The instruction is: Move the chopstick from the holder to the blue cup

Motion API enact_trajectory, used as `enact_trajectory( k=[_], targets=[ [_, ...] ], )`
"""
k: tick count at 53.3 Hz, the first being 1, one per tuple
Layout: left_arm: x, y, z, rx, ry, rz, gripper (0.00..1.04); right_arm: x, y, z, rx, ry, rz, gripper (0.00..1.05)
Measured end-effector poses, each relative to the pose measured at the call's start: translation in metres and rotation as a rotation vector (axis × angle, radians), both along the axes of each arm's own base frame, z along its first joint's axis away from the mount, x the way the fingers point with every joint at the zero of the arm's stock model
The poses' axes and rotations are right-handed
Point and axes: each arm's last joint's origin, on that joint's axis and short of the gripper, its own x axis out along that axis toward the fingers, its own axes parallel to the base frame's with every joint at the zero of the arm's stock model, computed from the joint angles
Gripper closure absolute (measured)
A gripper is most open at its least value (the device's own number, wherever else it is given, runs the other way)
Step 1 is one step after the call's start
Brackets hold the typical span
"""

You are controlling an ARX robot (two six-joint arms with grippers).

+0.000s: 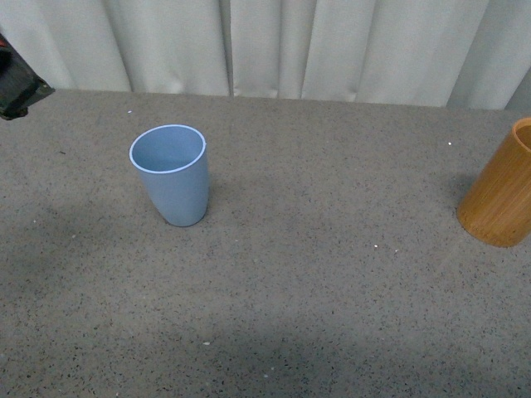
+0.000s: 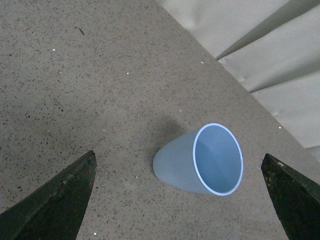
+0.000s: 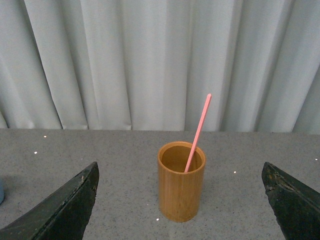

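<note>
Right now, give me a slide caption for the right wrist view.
Open right tool faces the holder, pink chopstick leaning inside it, pale curtain behind.

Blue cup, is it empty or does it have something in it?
Empty. The cup shows only bare blue wall inside; the chopstick leans in the holder.

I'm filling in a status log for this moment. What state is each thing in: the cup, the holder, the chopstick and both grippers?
blue cup: upright, empty.
holder: upright, with the chopstick inside.
chopstick: leaning in the holder, top end sticking out above its rim, not gripped.
left gripper: open, holding nothing.
right gripper: open, holding nothing.
</note>
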Motion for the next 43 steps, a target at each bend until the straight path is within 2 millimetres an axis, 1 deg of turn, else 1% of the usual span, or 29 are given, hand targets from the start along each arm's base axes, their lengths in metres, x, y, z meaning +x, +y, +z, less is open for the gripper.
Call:
enact_trajectory(
  k=[5,19,29,43],
  targets=[
    [0.019,-0.004,-0.006,0.02,0.036,-0.004,0.07,0.0,0.0,0.0,0.0,0.0,0.0,0.1],
    [0.045,-0.017,-0.01,0.065,0.072,-0.063,0.07,0.0,0.0,0.0,0.0,0.0,0.0,0.1],
    [0.057,-0.02,-0.016,0.102,0.1,-0.068,0.07,0.0,0.0,0.0,0.0,0.0,0.0,0.1],
    [0.062,-0.022,-0.031,0.149,0.175,-0.077,0.07,0.0,0.0,0.0,0.0,0.0,0.0,0.1]
  ],
)
